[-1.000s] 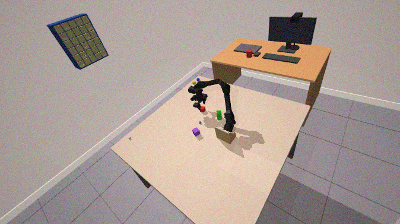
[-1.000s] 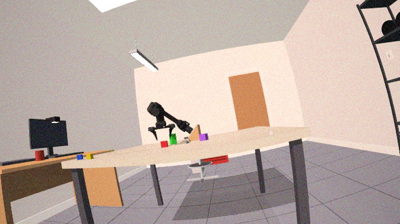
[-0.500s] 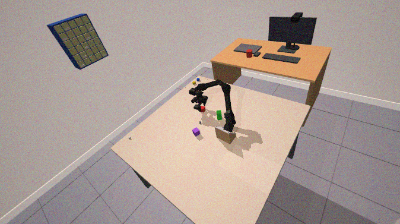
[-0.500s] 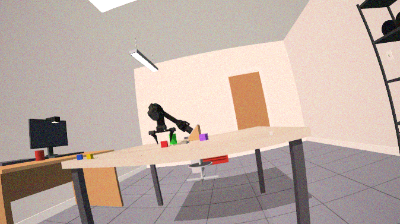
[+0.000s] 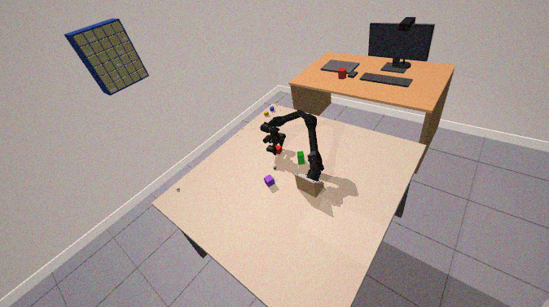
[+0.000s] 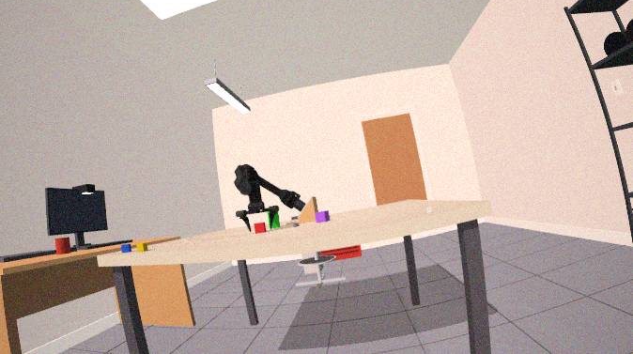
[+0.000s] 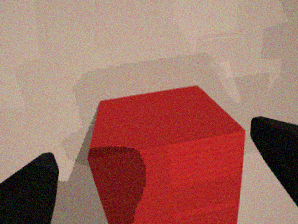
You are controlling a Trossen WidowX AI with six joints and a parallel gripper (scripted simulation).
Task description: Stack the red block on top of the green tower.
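The jaws stand wide, with nothing gripped between them. Their two dark fingers [image 5: 270, 149] [image 6: 246, 222] point down over the tabletop [image 5: 244, 224] [image 6: 376, 227] [image 7: 125, 30], and the red block [image 5: 278, 149] [image 6: 259, 227] [image 7: 170, 160] lies in the space between them. In the wrist view the block shows its top and a broad side, with a gap to the finger on either hand; a dark shadow crosses one corner of that side. The block rests on the tabletop, separate from the green tower [image 5: 300, 157] [image 6: 275, 220], so it is not stacked.

The tower stands upright near the jaws, on the side toward the foot of the black arm [image 5: 313, 138] [image 6: 272, 187]. In the exterior view one finger passes in front of part of it. The arm rises from its foot, bends at the elbow and reaches over to bring the jaws down around the block.

A purple block [image 5: 269, 181] [image 6: 322, 216] sits off to one side of the jaws, apart from both the red block and the tower. Well away from the jaws, near a corner of the tabletop, a small blue block [image 5: 272, 108] [image 6: 126, 248] and a small yellow block [image 5: 266, 113] [image 6: 142, 247] lie near each other. Beyond the tabletop, a desk [image 5: 346, 87] [image 6: 162, 296] carries a monitor [image 5: 399, 41] [image 6: 75, 211] and a red cup [image 5: 342, 73] [image 6: 62, 245].
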